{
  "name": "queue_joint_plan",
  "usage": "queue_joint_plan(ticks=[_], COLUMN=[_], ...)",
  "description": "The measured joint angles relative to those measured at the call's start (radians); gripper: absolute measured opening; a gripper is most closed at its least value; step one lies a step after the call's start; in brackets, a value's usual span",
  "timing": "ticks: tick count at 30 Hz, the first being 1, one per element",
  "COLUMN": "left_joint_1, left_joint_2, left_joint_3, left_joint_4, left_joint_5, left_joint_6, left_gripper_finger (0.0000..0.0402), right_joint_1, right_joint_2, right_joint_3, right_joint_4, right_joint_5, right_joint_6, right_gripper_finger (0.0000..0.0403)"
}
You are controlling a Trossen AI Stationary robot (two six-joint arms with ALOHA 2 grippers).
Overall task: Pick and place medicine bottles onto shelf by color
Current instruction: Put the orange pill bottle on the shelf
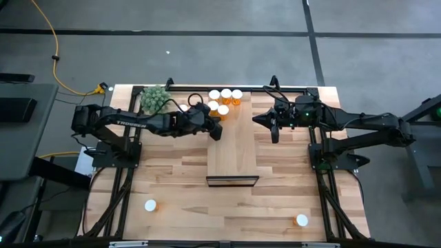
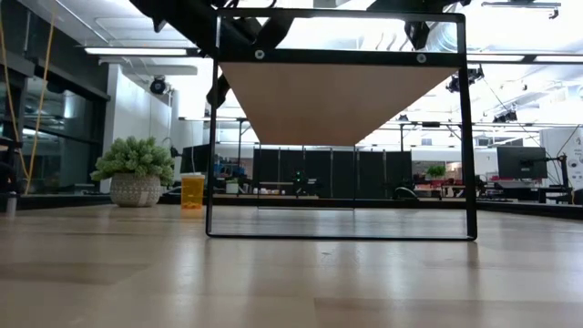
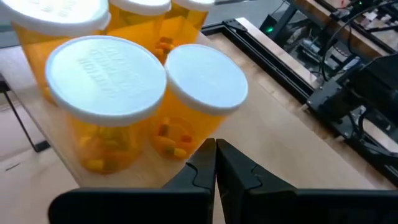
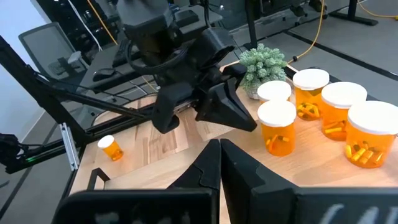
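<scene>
Five medicine bottles (image 1: 224, 100) stand clustered at the far end of the shelf (image 1: 233, 148), three in a back row and two just in front of them, all upright and close together. The left gripper (image 1: 216, 129) hangs over the shelf's left edge just beside the front pair, nearer the shelf's middle than they are; in the left wrist view the nearest bottles (image 3: 152, 93) sit right ahead of its fingertips, not touching them. Each bottle is a translucent orange cylinder with a round white cap, and small coloured pills show through the walls. Two more bottles stand on the counter (image 1: 172, 182) well apart from the shelf, one near the front left corner (image 1: 150, 205) and one near the front right corner (image 1: 302, 220).

The left gripper's fingers are pressed together and hold nothing. The right gripper (image 1: 275, 135) hovers just off the shelf's right edge, opposite the left one, its fingers likewise closed and empty; in its wrist view the closed tips (image 4: 219, 152) point toward the left arm and the bottle cluster (image 4: 329, 118).

A green plant (image 1: 154, 98) in a pale pot sits at the counter's far left, near the shelf's far end.
</scene>
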Motion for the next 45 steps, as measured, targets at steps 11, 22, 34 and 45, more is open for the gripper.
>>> queue_joint_plan(ticks=[11,22,34,45], left_joint_1=[0.012,0.012,0.012,0.049], left_joint_2=[0.000,0.005,0.044,0.027], left_joint_3=[0.000,0.000,0.000,0.001], left_joint_4=[0.010,0.071,0.122,0.124], left_joint_5=[-0.015,-0.029,0.043,0.000], left_joint_6=[0.021,0.021,0.000,0.050], left_gripper_finger=[0.0000,0.0000,0.0000,0.0000], right_joint_1=[0.000,0.000,0.000,0.000], right_joint_2=[0.000,0.000,0.000,0.000], right_joint_3=[0.000,0.000,0.000,0.000], right_joint_4=[0.000,0.000,0.000,0.000], right_joint_5=[0.036,0.036,0.036,0.036], right_joint_6=[-0.001,-0.001,0.020,0.024], right_gripper_finger=[0.0000,0.0000,0.0000,0.0000])
